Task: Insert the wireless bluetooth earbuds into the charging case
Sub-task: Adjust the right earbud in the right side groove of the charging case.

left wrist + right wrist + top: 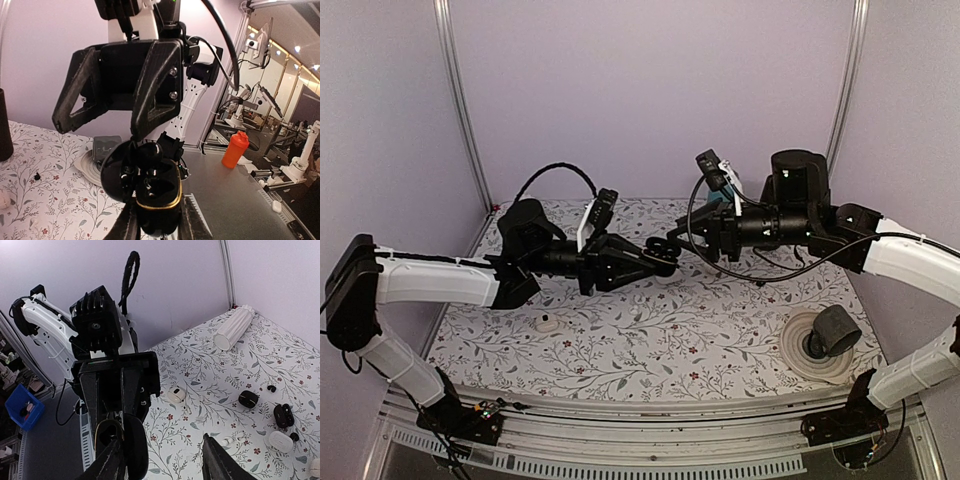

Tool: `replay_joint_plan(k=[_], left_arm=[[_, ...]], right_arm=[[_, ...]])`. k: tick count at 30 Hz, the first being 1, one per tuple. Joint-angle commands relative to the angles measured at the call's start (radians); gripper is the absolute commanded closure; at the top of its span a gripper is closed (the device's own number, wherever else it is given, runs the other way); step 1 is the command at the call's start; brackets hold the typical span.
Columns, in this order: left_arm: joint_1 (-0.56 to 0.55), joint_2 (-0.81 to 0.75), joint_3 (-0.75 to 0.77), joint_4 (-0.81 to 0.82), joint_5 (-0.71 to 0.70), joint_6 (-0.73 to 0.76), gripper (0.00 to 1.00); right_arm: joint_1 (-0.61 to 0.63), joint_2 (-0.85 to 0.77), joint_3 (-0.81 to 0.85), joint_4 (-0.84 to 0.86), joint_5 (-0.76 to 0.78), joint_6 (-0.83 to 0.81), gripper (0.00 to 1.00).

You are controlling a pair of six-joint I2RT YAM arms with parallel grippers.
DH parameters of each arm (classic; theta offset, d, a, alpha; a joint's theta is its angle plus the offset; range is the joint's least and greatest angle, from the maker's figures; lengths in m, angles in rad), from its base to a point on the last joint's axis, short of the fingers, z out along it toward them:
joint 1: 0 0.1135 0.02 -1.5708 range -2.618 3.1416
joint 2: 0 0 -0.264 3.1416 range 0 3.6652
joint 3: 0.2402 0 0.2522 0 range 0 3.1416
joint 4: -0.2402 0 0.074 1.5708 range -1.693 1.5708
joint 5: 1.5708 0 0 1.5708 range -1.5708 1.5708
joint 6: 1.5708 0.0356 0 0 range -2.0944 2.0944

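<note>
My left gripper (pixel 157 222) is shut on a black charging case (pixel 159 197) with a gold rim, held above the table with its lid swung open. A glossy black earbud (pixel 150 155) sits in the case's far well and sticks up out of it. My right gripper (pixel 97 131) faces it from just above, open, with one fingertip (pixel 136 134) right over the earbud and nothing between the fingers. In the top view the two grippers (pixel 660 262) (pixel 678 245) meet over the middle of the mat. In the right wrist view the case (pixel 131 442) lies beside my left finger (pixel 111 460).
On the floral mat lie an open white case (pixel 176 394), a round black case (pixel 248 398), an open black case (pixel 283 415), a white case (pixel 280 441), loose white earbuds (pixel 227 441) and a ribbed white cylinder (pixel 234 327). A disc with a dark roll (pixel 833 332) sits at right.
</note>
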Motion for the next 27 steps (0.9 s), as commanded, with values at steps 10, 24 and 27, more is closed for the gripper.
replay_joint_plan(k=[10, 24, 27], left_arm=[[0.014, 0.014, 0.039, 0.051, 0.054, -0.031, 1.00], [0.022, 0.019, 0.045, 0.058, 0.082, -0.048, 1.00], [0.022, 0.011, 0.039, 0.033, 0.057, -0.022, 1.00]], right_arm=[[0.008, 0.012, -0.016, -0.070, -0.074, -0.071, 0.45], [0.017, -0.005, -0.017, -0.097, -0.116, -0.113, 0.42], [0.017, -0.020, -0.022, -0.076, -0.040, -0.084, 0.41]])
